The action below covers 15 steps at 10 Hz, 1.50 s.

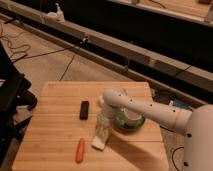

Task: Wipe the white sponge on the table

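Observation:
The white sponge lies flat on the light-wood table, near its front middle. My gripper points down at a slant from the white arm, which reaches in from the right. Its tips are on the sponge, shut on it and pressing it to the tabletop. An orange carrot lies just left of the sponge, apart from it.
A black rectangular object lies on the table left of the arm's wrist. A green bowl with something white in it sits right of the gripper, under the arm. Cables run across the floor behind the table.

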{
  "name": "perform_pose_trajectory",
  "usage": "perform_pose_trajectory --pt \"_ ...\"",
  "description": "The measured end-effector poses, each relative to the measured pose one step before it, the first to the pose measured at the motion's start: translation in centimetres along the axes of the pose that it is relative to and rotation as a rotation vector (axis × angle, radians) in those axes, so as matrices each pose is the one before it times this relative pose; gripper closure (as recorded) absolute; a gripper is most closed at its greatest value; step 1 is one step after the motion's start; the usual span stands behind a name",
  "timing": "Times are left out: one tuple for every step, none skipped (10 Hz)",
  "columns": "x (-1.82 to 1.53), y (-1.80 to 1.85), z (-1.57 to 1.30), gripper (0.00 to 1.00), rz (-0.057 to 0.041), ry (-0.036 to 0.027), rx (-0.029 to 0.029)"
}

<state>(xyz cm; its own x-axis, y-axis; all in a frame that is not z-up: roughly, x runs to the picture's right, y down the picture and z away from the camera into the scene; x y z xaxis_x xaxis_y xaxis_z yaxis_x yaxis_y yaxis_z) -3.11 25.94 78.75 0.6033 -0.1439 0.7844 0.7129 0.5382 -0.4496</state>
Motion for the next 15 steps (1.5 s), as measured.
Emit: perform_pose_trajectory --pt "-0.596 0.188 0.543 1.00 -0.00792 -0.01118 0.00297" --pt "-0.639 0.459 0.590 1.00 -0.00002 -0.01203 -0.00087" --pt "-0.549 0.657 0.485 1.00 0.00906 -0.01120 -0.00195" --pt "-0.305 0.699 0.324 1.00 0.01541 -0.00923 0.00133" --pt "-0.173 1.208 0.123 1.00 0.02892 -0.00593 0.00160" --pt "0.120 1.354 -0.106 1.00 0.03420 0.00183 0.00079" --pt "0.338 0.868 -0.334 1.00 0.02847 0.00702 0.00609" --pt "0.587 0.884 -0.575 1.00 0.03301 0.01418 0.00652" --pt "0.989 0.833 -1.071 1.00 0.03409 0.02218 0.01001" --pt "0.986 0.519 -1.066 1.00 0.02286 0.01951 0.00458" --pt "0.858 0.199 -0.838 1.00 0.01682 0.01421 0.00205" --pt "0.718 -0.218 -0.620 1.00 0.00551 0.00727 0.00346" --pt "0.719 -0.747 -0.452 1.00 -0.00460 0.00087 0.00488" --pt "0.228 -0.744 -0.082 1.00 -0.01078 -0.00251 0.00215" --pt "0.109 -0.848 0.042 1.00 -0.01450 -0.00410 -0.00025"
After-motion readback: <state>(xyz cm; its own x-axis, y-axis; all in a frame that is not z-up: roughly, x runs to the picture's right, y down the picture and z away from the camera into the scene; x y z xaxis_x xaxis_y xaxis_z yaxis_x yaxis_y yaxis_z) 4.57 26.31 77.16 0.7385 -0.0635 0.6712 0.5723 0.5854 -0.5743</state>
